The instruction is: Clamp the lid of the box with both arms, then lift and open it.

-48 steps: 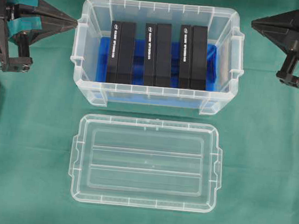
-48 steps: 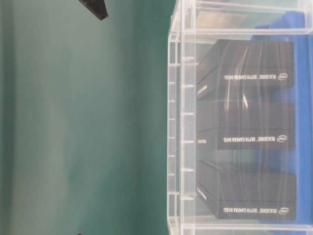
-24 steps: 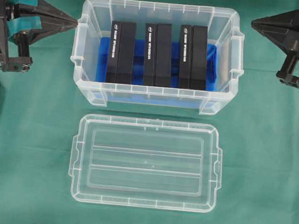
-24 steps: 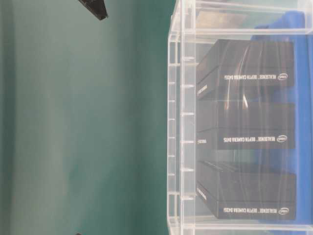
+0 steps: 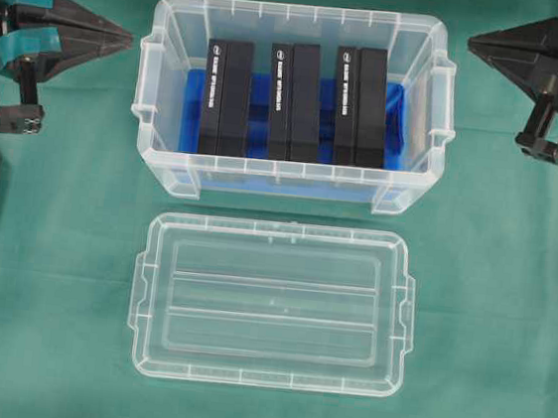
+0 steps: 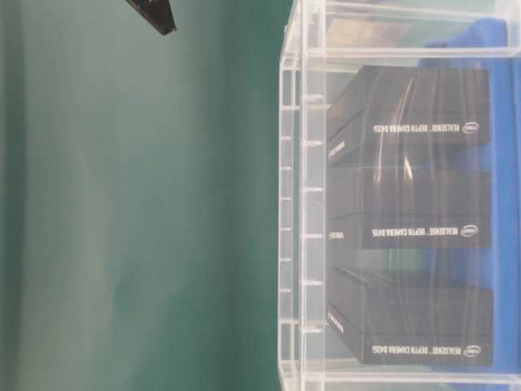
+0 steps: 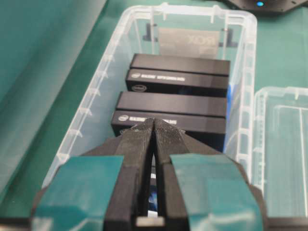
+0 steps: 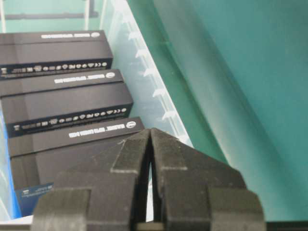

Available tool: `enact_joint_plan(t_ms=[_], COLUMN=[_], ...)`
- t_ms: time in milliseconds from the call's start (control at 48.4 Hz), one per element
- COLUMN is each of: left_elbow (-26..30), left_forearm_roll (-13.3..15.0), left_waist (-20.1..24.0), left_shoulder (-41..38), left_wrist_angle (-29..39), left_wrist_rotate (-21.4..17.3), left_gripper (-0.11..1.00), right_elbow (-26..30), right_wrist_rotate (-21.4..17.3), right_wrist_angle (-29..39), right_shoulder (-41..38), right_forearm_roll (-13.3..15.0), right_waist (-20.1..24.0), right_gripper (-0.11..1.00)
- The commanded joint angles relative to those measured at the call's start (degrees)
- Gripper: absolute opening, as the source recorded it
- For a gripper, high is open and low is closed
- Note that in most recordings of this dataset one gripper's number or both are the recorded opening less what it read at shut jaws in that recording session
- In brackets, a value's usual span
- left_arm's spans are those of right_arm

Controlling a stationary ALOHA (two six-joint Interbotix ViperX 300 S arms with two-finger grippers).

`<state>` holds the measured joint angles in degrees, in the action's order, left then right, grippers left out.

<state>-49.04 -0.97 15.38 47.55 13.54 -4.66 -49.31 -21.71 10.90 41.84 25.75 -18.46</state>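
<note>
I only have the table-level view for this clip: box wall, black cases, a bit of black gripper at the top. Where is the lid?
Observer: The lid lies flat on the green cloth in front of the box, off it and apart from both grippers.
Operator: Are the grippers open?
Observer: No. The left gripper is shut on nothing, its tip pointing at the box's left end.
Operator: And the right one?
Observer: The right gripper is shut and empty too, off the box's right end.
</note>
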Motion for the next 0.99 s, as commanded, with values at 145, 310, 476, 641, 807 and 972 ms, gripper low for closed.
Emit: enact_joint_plan(t_ms=[145,310,476,641,807,972], left_elbow=[-0.18,-0.62,-0.88,-1.23,-1.32,-1.41], left_forearm_roll=[0.18,0.18,0.18,0.18,0.18,0.18], left_waist=[-0.35,-0.62,-0.79,-0.79,-0.79,-0.88], left_shoulder=[-0.09,-0.09,-0.09,-0.09,-0.09,-0.09], left_wrist_angle=[-2.11,-2.81,-3.34,-3.78,-4.13,-4.22], left_wrist_rotate=[0.09,0.09,0.09,0.09,0.09,0.09], left_gripper=[0.01,0.01,0.01,0.01,0.01,0.01], right_elbow=[0.70,0.79,0.70,0.70,0.70,0.70], right_wrist_rotate=[-0.09,-0.09,-0.09,-0.09,-0.09,-0.09], right_wrist_angle=[-0.70,-1.05,-1.49,-1.58,-1.58,-1.58], right_shoulder=[0.18,0.18,0.26,0.26,0.26,0.26], right_forearm_roll=[0.09,0.09,0.09,0.09,0.09,-0.09], right_waist=[0.53,0.88,1.41,1.58,2.20,3.25], right_gripper=[0.00,0.00,0.00,0.00,0.00,0.00])
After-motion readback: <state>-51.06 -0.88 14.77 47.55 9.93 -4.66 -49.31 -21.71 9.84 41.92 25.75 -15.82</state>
